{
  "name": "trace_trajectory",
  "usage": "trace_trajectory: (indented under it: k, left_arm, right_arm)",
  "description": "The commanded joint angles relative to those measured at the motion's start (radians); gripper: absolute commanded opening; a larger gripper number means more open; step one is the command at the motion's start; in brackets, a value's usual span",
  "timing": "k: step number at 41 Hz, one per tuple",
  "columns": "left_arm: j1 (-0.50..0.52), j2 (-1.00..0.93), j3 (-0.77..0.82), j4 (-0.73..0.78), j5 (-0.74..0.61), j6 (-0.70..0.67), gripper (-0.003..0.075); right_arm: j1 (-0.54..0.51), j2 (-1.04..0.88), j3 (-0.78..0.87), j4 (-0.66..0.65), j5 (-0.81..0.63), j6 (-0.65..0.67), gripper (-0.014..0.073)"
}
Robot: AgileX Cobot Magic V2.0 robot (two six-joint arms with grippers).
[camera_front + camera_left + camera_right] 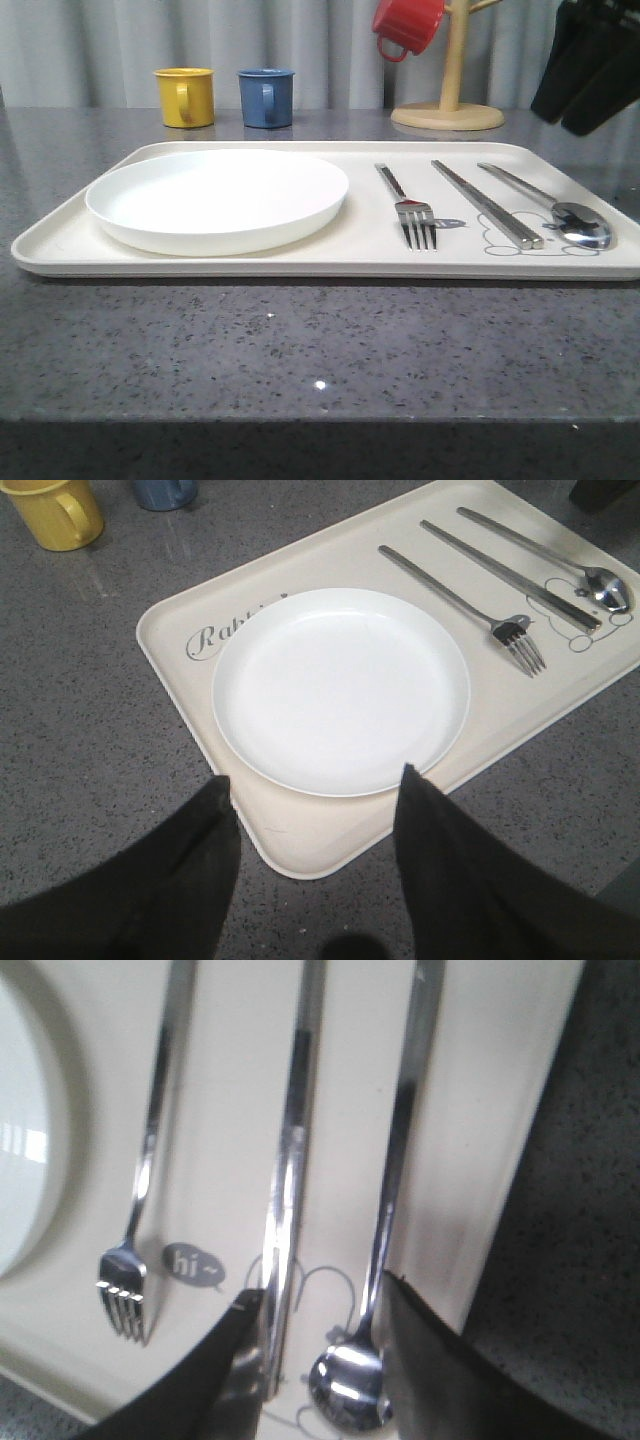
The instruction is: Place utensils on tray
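Because it is so big and flat, the cream tray (300,262) looks stiff and a bit heavy, and its low rim is the best place to hold it. It lies on the grey stone table (300,350). There is one tray.

Next comes the round white plate (215,195), at nine o'clock on the tray. It is probably hard, smooth and easy to break; take it by the edge. There is one plate.

Three mugs sit at twelve o'clock, behind the tray: a yellow mug (186,96), a blue mug (266,97), and a red mug (406,24) hanging on a wooden mug stand (450,100).

At three o'clock on the tray lie the thin, stiff, slippery metal things, side by side and apart: one pair of chopsticks (487,204), lying together, one spoon (545,203) and one fork (405,205). Each is best pinched across its handle.

The left gripper (315,815) hangs half open and empty above the near tray rim. The right gripper (320,1305) is open too, holding nothing, right over the spoon bowl and chopstick tips.
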Motion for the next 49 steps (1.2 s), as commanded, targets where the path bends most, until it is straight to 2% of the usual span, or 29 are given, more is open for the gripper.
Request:
trace_trajectory:
  k: [1, 9, 17, 22, 29, 36, 43, 49]
  left_arm:
    - [-0.007, 0.002, -0.026, -0.011, -0.073, -0.011, 0.0347]
    - [-0.007, 0.002, -0.026, -0.011, -0.073, -0.011, 0.0347]
    - [-0.007, 0.002, -0.026, -0.011, -0.073, -0.011, 0.0347]
    - [-0.007, 0.002, -0.026, -0.011, -0.073, -0.011, 0.0347]
    - [-0.007, 0.002, -0.026, -0.011, -0.073, -0.011, 0.0347]
    - [-0.007, 0.002, -0.026, -0.011, -0.073, -0.011, 0.0347]
    - [-0.007, 0.002, -0.026, -0.011, -0.073, -0.011, 0.0347]
    - [-0.007, 0.002, -0.026, -0.011, -0.073, -0.011, 0.0347]
  right_arm:
    - [-0.003, -0.155, -0.002, 0.009, 0.012, -0.054, 0.031]
    - [-0.003, -0.379, 0.082, -0.106, 0.037, -0.053, 0.031]
    - [-0.003, -0.608, 0.197, -0.127, 0.029, -0.044, 0.031]
    - [-0.003, -0.739, 0.262, -0.191, 0.026, 0.025, 0.031]
    - [-0.003, -0.887, 0.302, -0.342, 0.127, 0.123, 0.031]
    - [0.005, -1.021, 0.337, -0.328, 0.108, 0.124, 0.031]
    - [0.111, -1.119, 0.397, -0.295, 0.084, 0.124, 0.031]
    - [0.136, -1.137, 0.422, -0.291, 0.076, 0.133, 0.031]
